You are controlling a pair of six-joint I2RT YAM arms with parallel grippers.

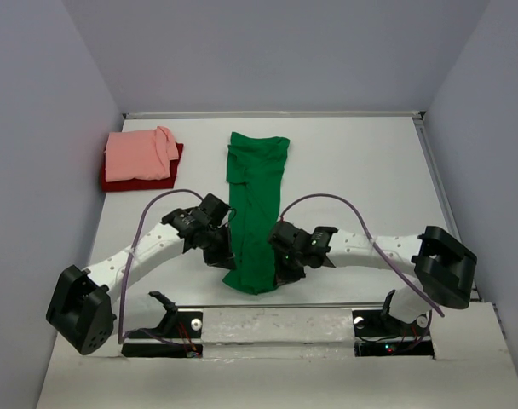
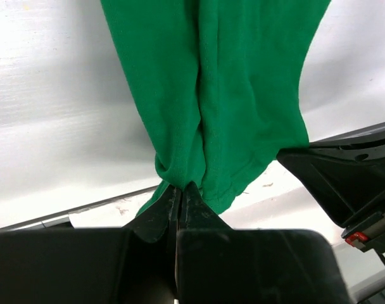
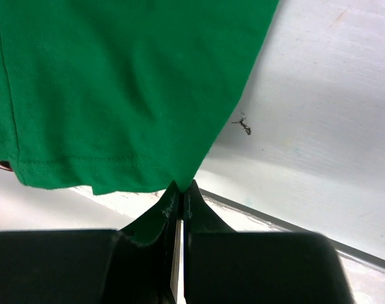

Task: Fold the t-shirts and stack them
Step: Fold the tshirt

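Note:
The bright green t-shirt (image 1: pixel 256 204) lies in a long narrow strip down the middle of the table, its far end flat and its near end lifted. My left gripper (image 1: pixel 227 256) is shut on the near left edge of the green t-shirt (image 2: pixel 211 95). My right gripper (image 1: pixel 280 268) is shut on its near right corner (image 3: pixel 123 88). The salmon pink t-shirt (image 1: pixel 140 153) lies folded on top of the dark red t-shirt (image 1: pixel 169 177) at the far left.
The table (image 1: pixel 361 170) is white with grey walls on three sides. A raised rim (image 1: pixel 267 115) runs along the far edge. The arm bases (image 1: pixel 165 328) and cables sit along the near edge.

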